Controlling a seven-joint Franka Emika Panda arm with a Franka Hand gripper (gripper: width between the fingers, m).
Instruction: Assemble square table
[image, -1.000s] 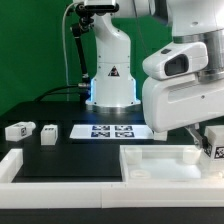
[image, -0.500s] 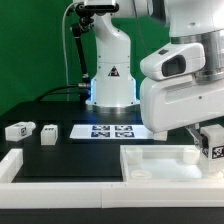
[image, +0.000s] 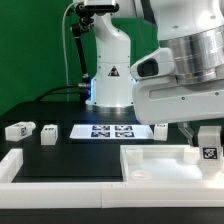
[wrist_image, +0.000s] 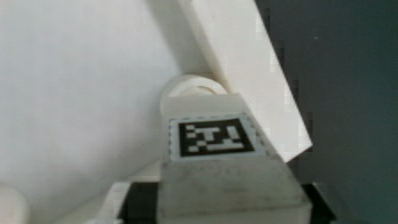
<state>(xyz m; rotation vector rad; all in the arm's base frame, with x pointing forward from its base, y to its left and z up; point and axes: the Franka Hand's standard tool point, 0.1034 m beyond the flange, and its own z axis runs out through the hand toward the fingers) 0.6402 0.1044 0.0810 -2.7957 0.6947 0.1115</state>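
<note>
Marker board (image: 108, 129) lies on the dark table (image: 60, 146) — white wall piece (image: 60, 168) nearby.

Ext cam low, near; wrist cam close overhead; both show leg (image: 209, 150).

We count four legs (image: 18, 130): two off to the exterior view's left of the marker board (image: 110, 130), a third just past its other end, and a fourth leg (image: 209, 150) well beyond that. One square top (image: 160, 168) in front of the board, one marker board, one robot arm (image: 110, 70) behind it.
</note>
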